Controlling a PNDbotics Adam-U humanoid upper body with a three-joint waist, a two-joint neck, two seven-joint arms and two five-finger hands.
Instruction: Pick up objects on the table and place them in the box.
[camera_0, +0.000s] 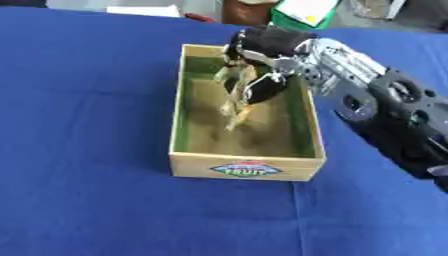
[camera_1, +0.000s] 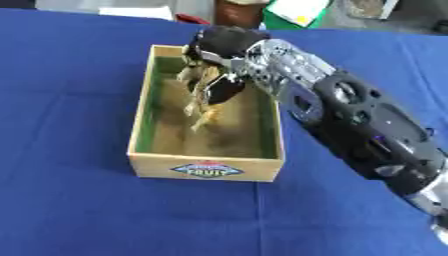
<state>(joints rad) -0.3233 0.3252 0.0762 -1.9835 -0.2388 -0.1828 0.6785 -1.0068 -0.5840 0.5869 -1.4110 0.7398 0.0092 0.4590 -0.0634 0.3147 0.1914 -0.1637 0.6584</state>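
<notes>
Blue cloth (camera_0: 87, 150) bare around box (camera_0: 247, 169); right hand (camera_0: 262, 45) inside, fingers curled around tan object (camera_0: 236, 102).

matt blue cloth (camera_0: 87, 125) covers the table. the box (camera_0: 245, 167) looks like pale wood or card with a printed label. the right hand (camera_0: 262, 47) is matt black; its wrist shines like metal.

A cardboard box (camera_1: 206, 167) with green inner walls and a fruit label on its front sits in the middle of the frame on the blue-covered bench (camera_1: 79, 210). The right arm reaches in from the lower right; its hand (camera_1: 219, 50) hangs over the box's upper end, fingers curled around a blurred tan thing (camera_1: 199, 100) that dangles inside.
</notes>
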